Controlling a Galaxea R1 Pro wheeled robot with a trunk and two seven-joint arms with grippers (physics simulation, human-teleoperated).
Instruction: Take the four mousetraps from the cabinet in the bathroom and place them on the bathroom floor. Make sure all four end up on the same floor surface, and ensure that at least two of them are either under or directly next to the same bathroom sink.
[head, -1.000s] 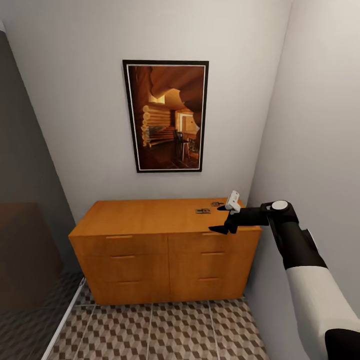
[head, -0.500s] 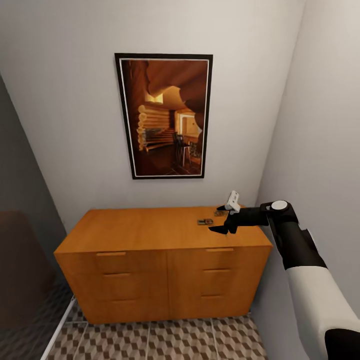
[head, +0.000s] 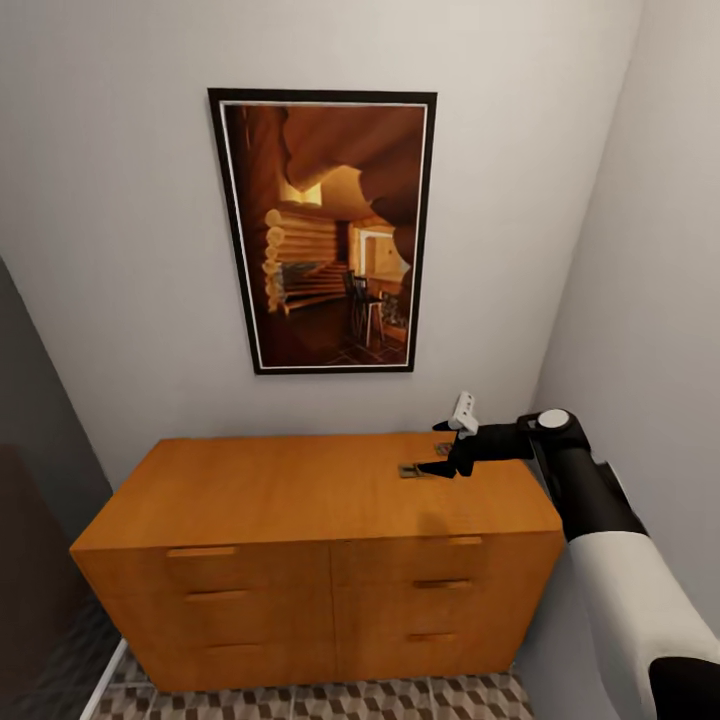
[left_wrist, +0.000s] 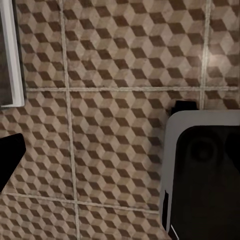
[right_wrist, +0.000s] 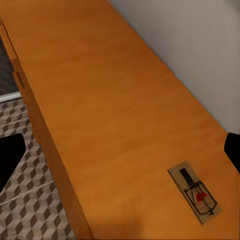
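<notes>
your right gripper (head: 441, 447) hangs wide open and empty over the cabinet (head: 300, 490), just beside a mousetrap (right_wrist: 195, 192); can't tell if your left one is open

- Pale grey walls meeting in a corner right of the framed picture (head: 326, 232).
- Black-framed log-cabin interior, hung on the back wall.
- Darker grey wall left of it.
</notes>
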